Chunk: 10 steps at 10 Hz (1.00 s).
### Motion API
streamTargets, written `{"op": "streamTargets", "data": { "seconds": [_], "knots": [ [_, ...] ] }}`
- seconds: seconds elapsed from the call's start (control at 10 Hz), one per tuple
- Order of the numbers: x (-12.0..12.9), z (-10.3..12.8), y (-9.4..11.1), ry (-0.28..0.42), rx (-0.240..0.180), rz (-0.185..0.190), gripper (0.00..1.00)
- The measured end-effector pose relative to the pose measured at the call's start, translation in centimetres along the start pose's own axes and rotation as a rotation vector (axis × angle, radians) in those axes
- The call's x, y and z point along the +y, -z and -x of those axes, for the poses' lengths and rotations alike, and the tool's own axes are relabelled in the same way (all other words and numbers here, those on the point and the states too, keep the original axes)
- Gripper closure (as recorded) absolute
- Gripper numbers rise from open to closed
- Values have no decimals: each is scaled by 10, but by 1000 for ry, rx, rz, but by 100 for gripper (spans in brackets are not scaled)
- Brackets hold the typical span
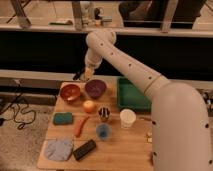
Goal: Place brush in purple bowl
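No text, label, brand, number or sign can be read anywhere in the scene. The gripper (85, 75) is seen closed at the far edge of the table (125, 150), just left of the purple bowl (95, 88); no marking can be made out on either.

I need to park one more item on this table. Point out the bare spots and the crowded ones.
Bare wood shows in front of the white cup, right of the black block. The back row is crowded: orange bowl, purple bowl, green tray. The gripper, shut on the brush, hangs above the table's far edge behind the two bowls.
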Motion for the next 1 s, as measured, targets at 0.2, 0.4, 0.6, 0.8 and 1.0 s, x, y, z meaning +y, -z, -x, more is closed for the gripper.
{"op": "streamTargets", "data": {
  "seconds": [0.2,0.4,0.6,0.8,1.0],
  "knots": [
    [2,-13,-5,-23,18,6,100],
    [8,-22,-13,-27,28,28,100],
    [14,-18,-21,-13,25,50,100],
    [13,-20,-20,-16,26,49,100],
    [14,-20,-21,-14,26,49,100]
  ]
}}
